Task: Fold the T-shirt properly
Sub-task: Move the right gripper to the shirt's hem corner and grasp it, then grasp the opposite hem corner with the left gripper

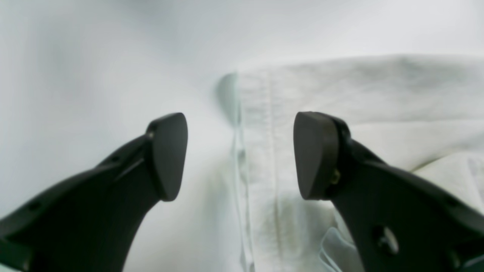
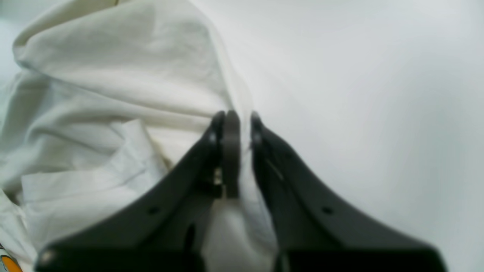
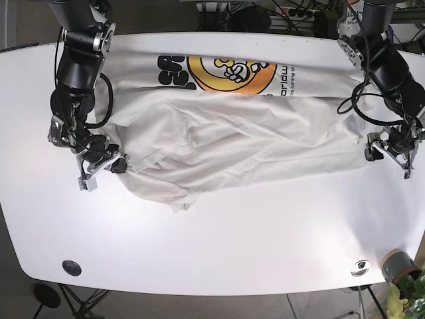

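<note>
The white T-shirt (image 3: 252, 139) lies crumpled across the back half of the table, its lower part thrown up over the orange and yellow print (image 3: 229, 72). My right gripper (image 3: 123, 165) sits at the shirt's left edge. In the right wrist view it (image 2: 244, 147) is shut on a fold of the T-shirt (image 2: 113, 75). My left gripper (image 3: 373, 147) is at the shirt's right edge. It (image 1: 242, 156) is open there, its fingers (image 1: 315, 155) astride the stitched hem of the T-shirt (image 1: 359, 90), low over the table.
The white table (image 3: 232, 246) runs bare in front of the shirt. A dark round disc (image 3: 72, 268) and a metal knob (image 3: 360, 268) sit near the front edge. A potted plant (image 3: 402, 276) stands off the front right corner. Cables lie behind the table.
</note>
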